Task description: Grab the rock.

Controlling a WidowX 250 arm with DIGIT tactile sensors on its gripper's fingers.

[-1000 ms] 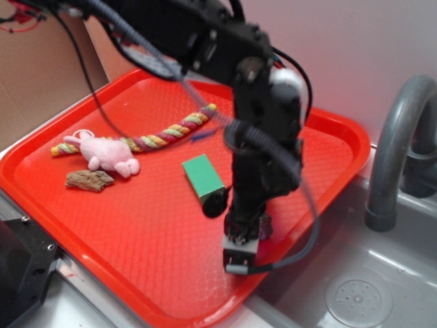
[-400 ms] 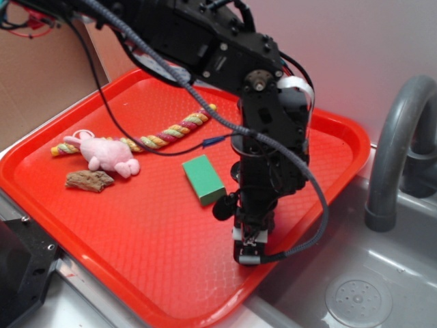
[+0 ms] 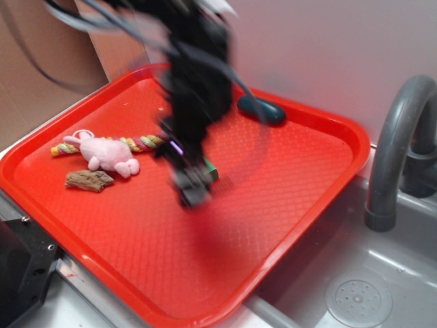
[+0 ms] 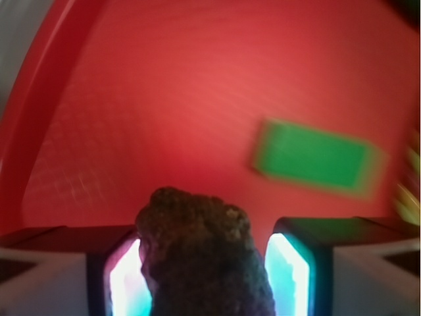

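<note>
The tray (image 3: 321,171) lies on the counter, its right edge beside the sink (image 3: 382,273), where the faucet (image 3: 396,150) stands.

Near the tray's left edge lie the plush toy (image 3: 106,154), the rope (image 3: 140,143) just behind it and touching it, and the wood piece (image 3: 89,180) just in front of it. Near the back edge, toward the right corner, lies the oval object (image 3: 263,109), well apart from these.

The gripper (image 3: 191,191) hangs over the middle of the tray, above the block (image 4: 314,158), which lies on the tray floor. The rock (image 4: 200,257) sits between the gripper's fingers (image 4: 289,276), off the tray floor.
</note>
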